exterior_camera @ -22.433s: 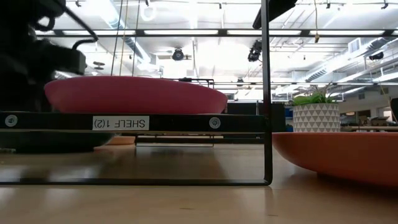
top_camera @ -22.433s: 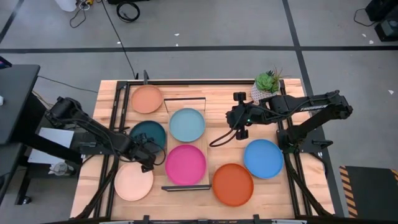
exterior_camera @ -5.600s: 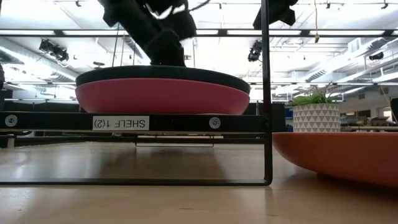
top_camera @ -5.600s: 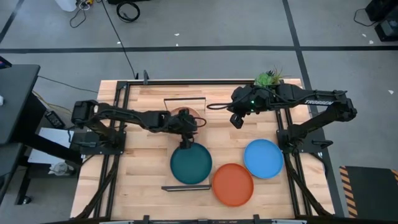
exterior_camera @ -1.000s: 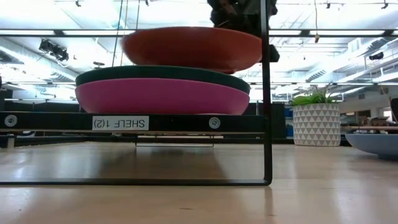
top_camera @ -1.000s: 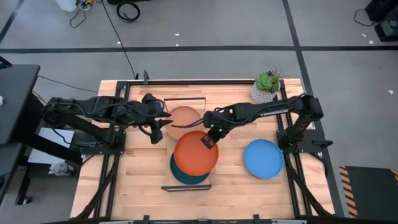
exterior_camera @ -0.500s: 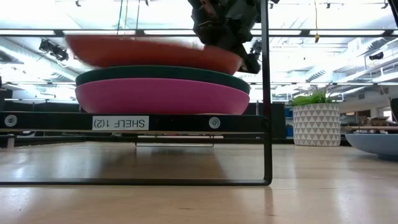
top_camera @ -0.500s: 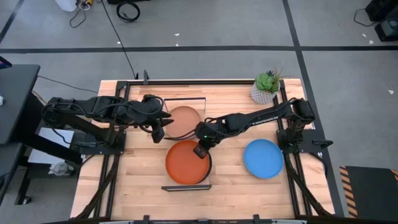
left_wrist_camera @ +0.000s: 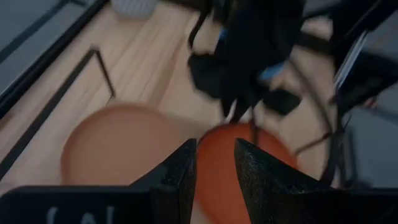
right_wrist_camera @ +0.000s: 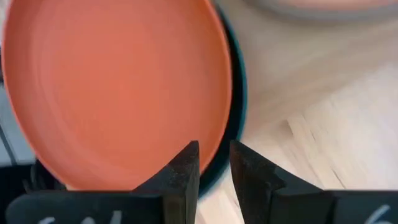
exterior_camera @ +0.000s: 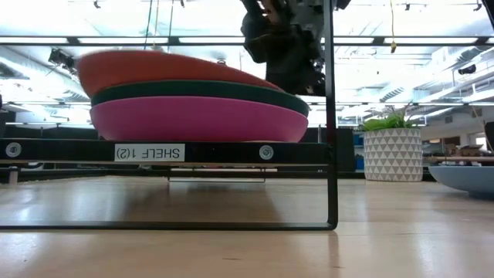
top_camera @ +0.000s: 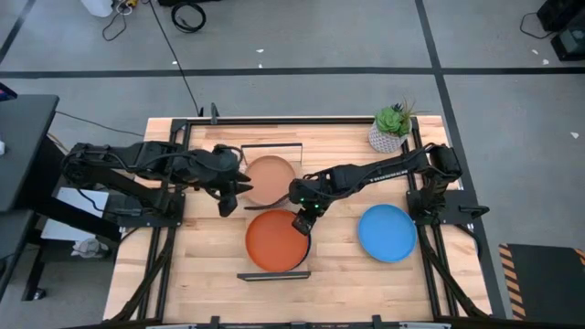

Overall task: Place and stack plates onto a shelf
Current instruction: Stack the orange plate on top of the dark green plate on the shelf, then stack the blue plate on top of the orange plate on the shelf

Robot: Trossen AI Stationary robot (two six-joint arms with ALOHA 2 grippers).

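Note:
The red-orange plate [top_camera: 276, 241] lies on top of the dark teal plate [exterior_camera: 193, 90] and the magenta plate [exterior_camera: 193, 117], at the near end of the shelf [exterior_camera: 193, 151]. My right gripper [top_camera: 302, 219] is at its far right rim, part open around it. The terracotta plate [top_camera: 268, 179] sits on the shelf's far part. The bright blue plate [top_camera: 388, 232] lies on the table to the right. My left gripper [top_camera: 228, 197] hovers left of the terracotta plate, open by a narrow gap and empty. The grey, light blue and pale peach plates do not show. My right gripper straddles the red-orange plate's rim [right_wrist_camera: 219, 146] at its far right side, one finger [right_wrist_camera: 183, 177] over the plate's inside and the other outside it. It comes slanting down from the far right. The plate is tilted, its left side raised [exterior_camera: 89, 62] and its right side down on the teal plate.
A potted plant [top_camera: 391, 128] stands at the table's far right corner. The shelf's black frame post [exterior_camera: 330, 116] rises close to my right gripper. Bare slatted tabletop lies left of the shelf and along the near edge.
My right gripper has carried the red-orange plate toward the near left and down. The plate was held clear above the stack; now it rests tilted on the teal plate, set a little to the left on it.

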